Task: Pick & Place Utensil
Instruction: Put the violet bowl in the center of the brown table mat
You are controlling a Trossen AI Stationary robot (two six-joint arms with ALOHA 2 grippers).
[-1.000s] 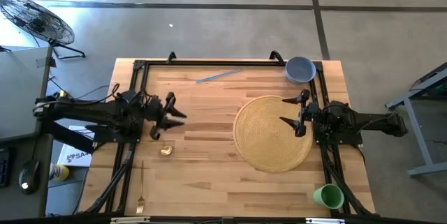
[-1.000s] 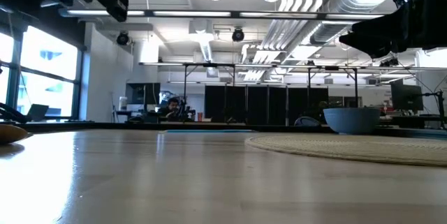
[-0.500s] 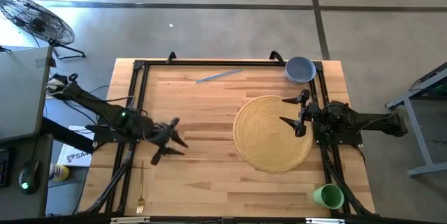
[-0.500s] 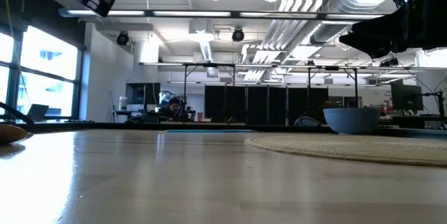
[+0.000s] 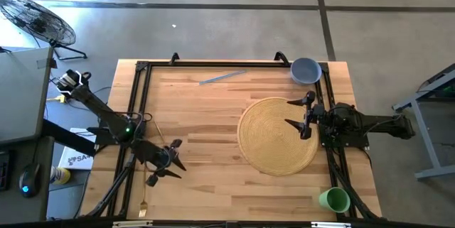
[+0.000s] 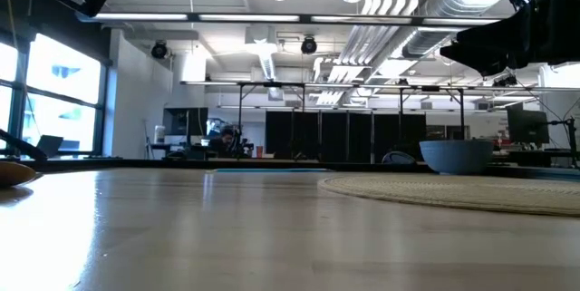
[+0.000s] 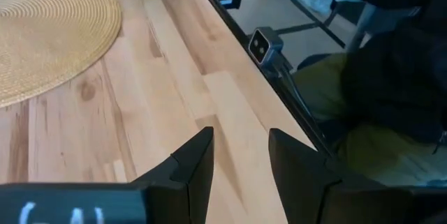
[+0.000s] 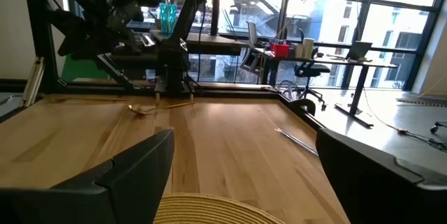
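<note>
A gold spoon lies on the wood table near its left side, seen in the right wrist view (image 8: pixel 140 109) and at the low view's left edge (image 6: pixel 13 173); in the high view my left gripper covers it. A gold fork (image 5: pixel 143 191) lies along the near left edge. A thin blue utensil (image 5: pixel 222 77) lies near the far edge. My left gripper (image 5: pixel 165 165) hovers open above the table between spoon and fork; its own view shows the fingers apart (image 7: pixel 241 155) over bare wood. My right gripper (image 5: pixel 301 118) waits open over the round woven placemat (image 5: pixel 274 136).
A blue bowl (image 5: pixel 306 70) stands at the far right corner and a green cup (image 5: pixel 334 199) at the near right corner. A black frame (image 5: pixel 138 107) runs along the table's edges. The low camera (image 7: pixel 265 42) sits at the near edge. Bare wood lies between placemat and left arm.
My left gripper has swung from beside the spoon toward the table's near edge, turning as it went and staying open; it has passed over the spoon and left the low view's upper left. The spoon, fork and right arm have kept still.
</note>
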